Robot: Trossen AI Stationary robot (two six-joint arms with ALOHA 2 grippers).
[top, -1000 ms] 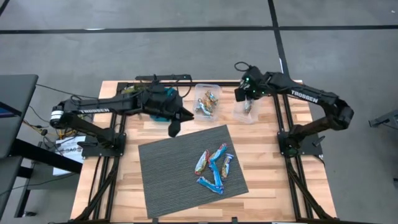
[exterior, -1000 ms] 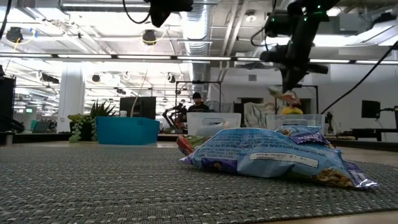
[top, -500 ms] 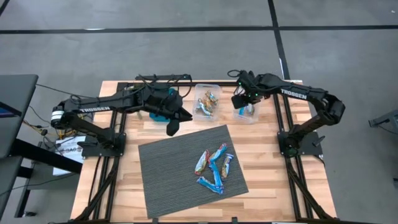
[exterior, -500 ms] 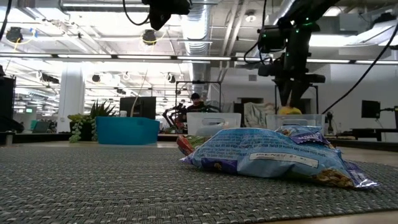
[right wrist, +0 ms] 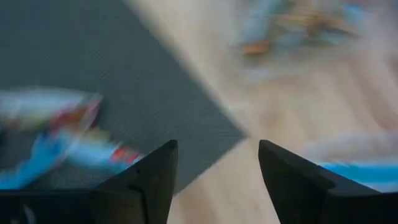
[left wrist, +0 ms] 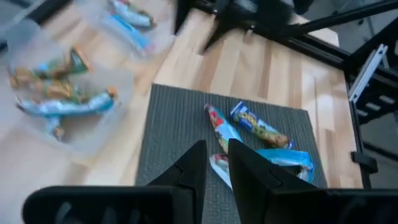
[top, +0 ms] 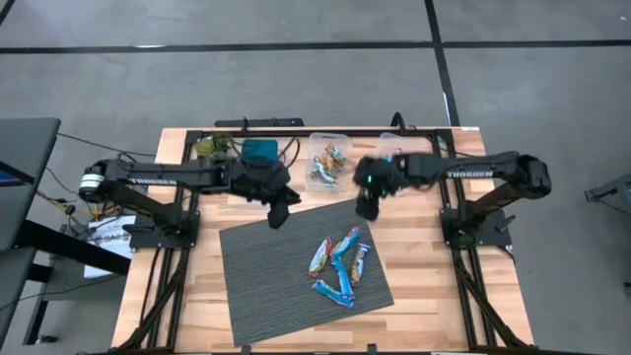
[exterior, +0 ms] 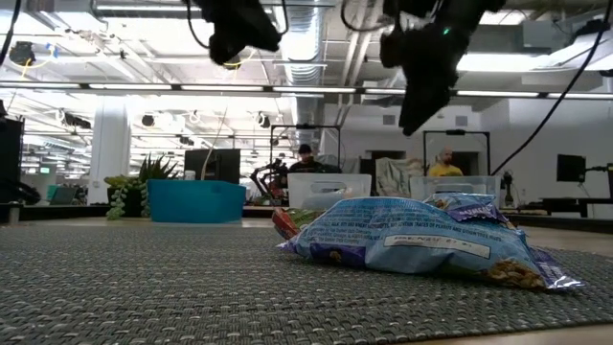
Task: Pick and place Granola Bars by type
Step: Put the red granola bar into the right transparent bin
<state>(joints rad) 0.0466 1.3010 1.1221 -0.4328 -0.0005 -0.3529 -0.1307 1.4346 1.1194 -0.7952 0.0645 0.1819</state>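
Both arms hover over the mat's upper edge.
Right gripper (top: 368, 205) is spread wide, empty; left gripper (top: 277, 214) has fingers nearly together, holding nothing. Granola Bars (top: 340, 266) lie clustered at the grey mat's (top: 266, 276) centre-right, others in the clear tub (top: 326, 163) above.

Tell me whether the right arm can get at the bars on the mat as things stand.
Probably yes. The right gripper hangs open and empty at the mat's edge, the bars lie uncovered just beyond it, and the left gripper is over the middle of the mat's upper edge.
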